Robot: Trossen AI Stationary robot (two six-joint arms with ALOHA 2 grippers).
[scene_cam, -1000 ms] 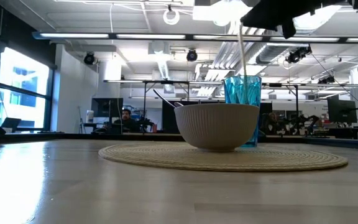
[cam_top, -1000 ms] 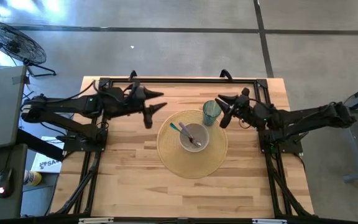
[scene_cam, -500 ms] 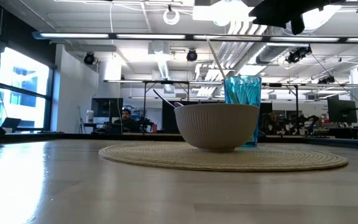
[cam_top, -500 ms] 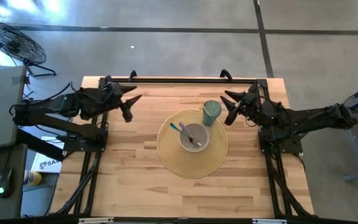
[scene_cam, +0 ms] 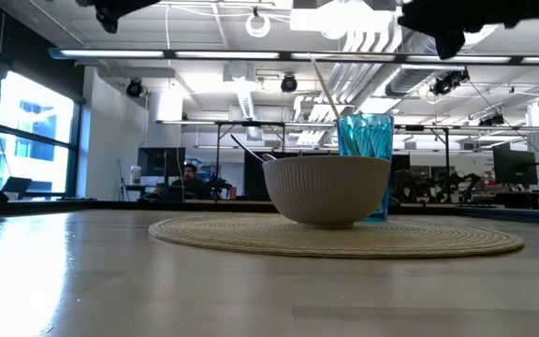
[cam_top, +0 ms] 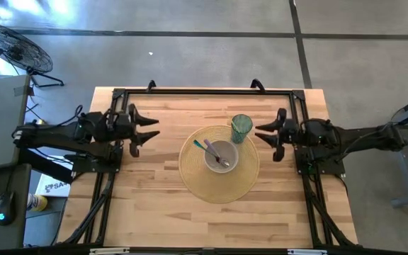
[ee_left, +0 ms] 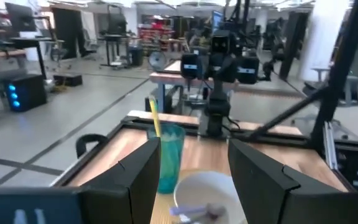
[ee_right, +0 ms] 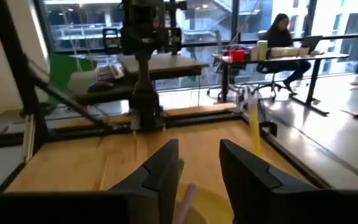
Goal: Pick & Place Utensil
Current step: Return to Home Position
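A ribbed white bowl [cam_top: 220, 155] stands on a round woven mat [cam_top: 190, 173] in mid-table. Two utensils, one with a teal handle and one with a purple handle [cam_top: 209, 148], lie in it, handles resting on the rim. A blue tumbler [cam_top: 241, 126] stands upright at the mat's far edge, and a pale stick [scene_cam: 326, 89] leans inside it. My left gripper [cam_top: 146, 137] hovers open to the left of the mat, pointing at the bowl. My right gripper [cam_top: 265, 142] hovers open to the right of the tumbler. Neither holds anything.
A black frame [cam_top: 204, 91] runs along the table's far edge and down both sides past the arm bases. Bare wood [cam_top: 204, 223] stretches from the mat to the near edge. Desks and people show in the room behind.
My right gripper has let go of the pale stick, which stood upright over the tumbler and now leans inside it. The gripper then drew back toward the table's right edge. My left gripper has pulled back toward the left edge and sunk lower.
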